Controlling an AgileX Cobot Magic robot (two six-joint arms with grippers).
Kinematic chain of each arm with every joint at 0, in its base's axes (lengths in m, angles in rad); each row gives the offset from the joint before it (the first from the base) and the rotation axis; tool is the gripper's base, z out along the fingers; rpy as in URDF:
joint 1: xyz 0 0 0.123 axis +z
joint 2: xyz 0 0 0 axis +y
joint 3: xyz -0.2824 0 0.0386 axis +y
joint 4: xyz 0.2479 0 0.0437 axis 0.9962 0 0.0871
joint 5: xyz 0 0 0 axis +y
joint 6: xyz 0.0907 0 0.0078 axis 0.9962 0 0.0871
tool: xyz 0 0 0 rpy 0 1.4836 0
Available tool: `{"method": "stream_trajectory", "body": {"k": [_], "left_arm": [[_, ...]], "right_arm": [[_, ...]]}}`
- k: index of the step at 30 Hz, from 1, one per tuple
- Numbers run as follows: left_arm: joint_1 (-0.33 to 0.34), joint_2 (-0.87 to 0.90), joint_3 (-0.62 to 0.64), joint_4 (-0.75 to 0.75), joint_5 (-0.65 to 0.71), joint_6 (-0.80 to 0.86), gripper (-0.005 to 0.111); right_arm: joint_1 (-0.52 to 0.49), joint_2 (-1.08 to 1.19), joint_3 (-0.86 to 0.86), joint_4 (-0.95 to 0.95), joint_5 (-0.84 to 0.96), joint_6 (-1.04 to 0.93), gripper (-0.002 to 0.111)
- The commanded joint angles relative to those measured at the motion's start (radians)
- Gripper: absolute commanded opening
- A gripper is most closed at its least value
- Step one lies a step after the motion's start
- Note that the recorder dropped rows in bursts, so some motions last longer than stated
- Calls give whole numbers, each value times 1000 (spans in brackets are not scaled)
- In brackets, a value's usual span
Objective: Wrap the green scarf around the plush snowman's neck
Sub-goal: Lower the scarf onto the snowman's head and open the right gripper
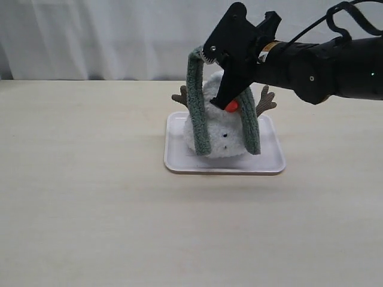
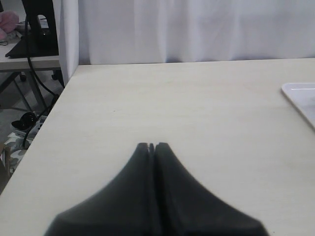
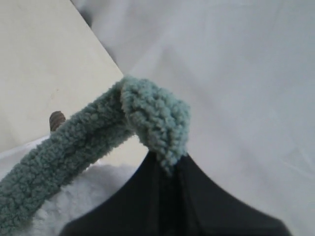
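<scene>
"Slippage worries me. The right gripper (image 1: 206,55) is clamped on the fold of the green scarf (image 1: 197,107) above the plush snowman (image 1: 222,136), and both ends hang down the snowman's front, one on each side."
"So the loop could settle on the head, not the neck, which the arm hides?"
"Yes, or the arm could nudge the snowman off the white tray (image 1: 179,162) beneath it. The left gripper (image 2: 152,146), fingers pressed together on nothing, sits well away from the snowman."
"Any labels?"
"None readable."

Green scarf (image 1: 197,107) hangs in two strands before plush snowman (image 1: 224,130).
</scene>
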Motion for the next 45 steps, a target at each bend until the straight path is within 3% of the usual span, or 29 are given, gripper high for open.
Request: {"method": "stream_trajectory", "body": {"k": [1,11,16,21,24,27,32,34,40,45], "left_arm": [[-7,-2,2,-5,-13,1,0],[-7,-2,2,-5,-13,1,0],[-7,-2,2,-5,-13,1,0],[-7,-2,2,-5,-13,1,0],[-7,-2,2,-5,-13,1,0],[-7,-2,2,-5,-13,1,0],[-7,-2,2,-5,-13,1,0],[-7,-2,2,-5,-13,1,0],[-7,-2,2,-5,-13,1,0],[-7,-2,2,-5,-13,1,0]], "right_arm": [[-5,-1,-3,-6,29,-32,4],[-57,-1,-3,-6,-12,-201,4],[-105,-1,-3,114,15,-195,5],[-108,2,-3,114,68,-195,5],[-113,14,-3,148,79,-195,16],[-113,32,-3,221,67,-195,35],[-113,34,-3,356,82,-182,51],[-113,34,-16,391,118,-180,54],[-113,50,-156,421,464,-85,54],[-115,46,-228,391,553,13,54]]}}
